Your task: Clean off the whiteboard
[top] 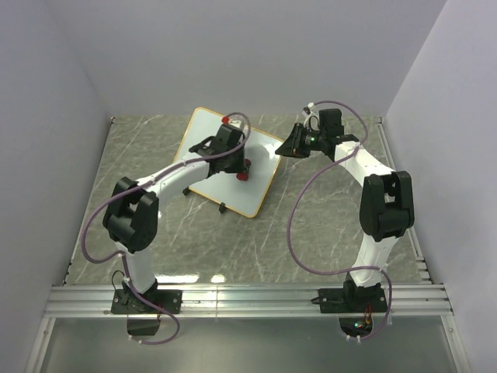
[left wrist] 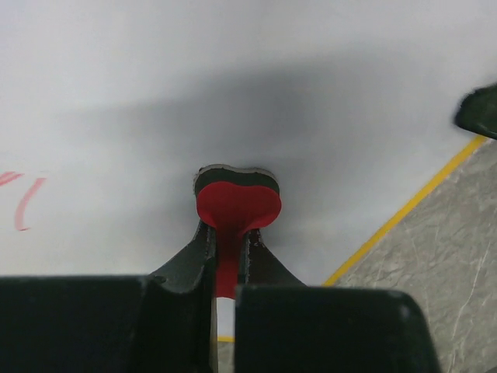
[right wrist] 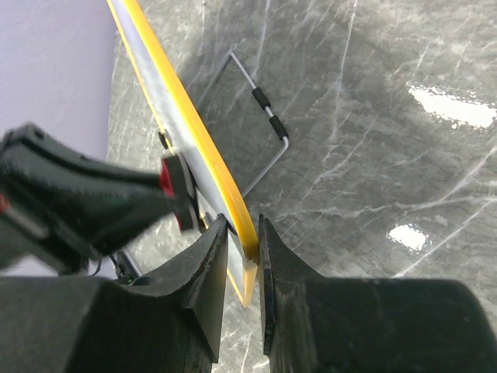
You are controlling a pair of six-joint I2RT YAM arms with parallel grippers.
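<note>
Where the left gripper [left wrist: 229,233] reaches over the whiteboard [top: 208,134], its two fingers are clamped tight on the narrow waist of a red eraser [left wrist: 237,203]; the eraser's lobed end juts out just ahead of the fingertips, and its dark edge appears to meet the white surface; well off to the left of those fingers sit a few faint red marks [left wrist: 23,200]; to their right the yellow rim [left wrist: 404,214] runs diagonally, with the grey marble table [left wrist: 443,272] beyond it.

The right gripper [right wrist: 242,233] is closed on the whiteboard itself; one finger sits on each side of the yellow rim at a corner, and the board stretches away ahead of the fingertips, raised at an angle off the table; beyond it, to the right of the fingers, a wire stand [right wrist: 268,116] with black sleeves shows under the board; just left of the right fingers, the left gripper with its eraser rests against the board's face.

From above, the board sits turned like a diamond; the left gripper is over its middle, the right gripper at its right corner.
</note>
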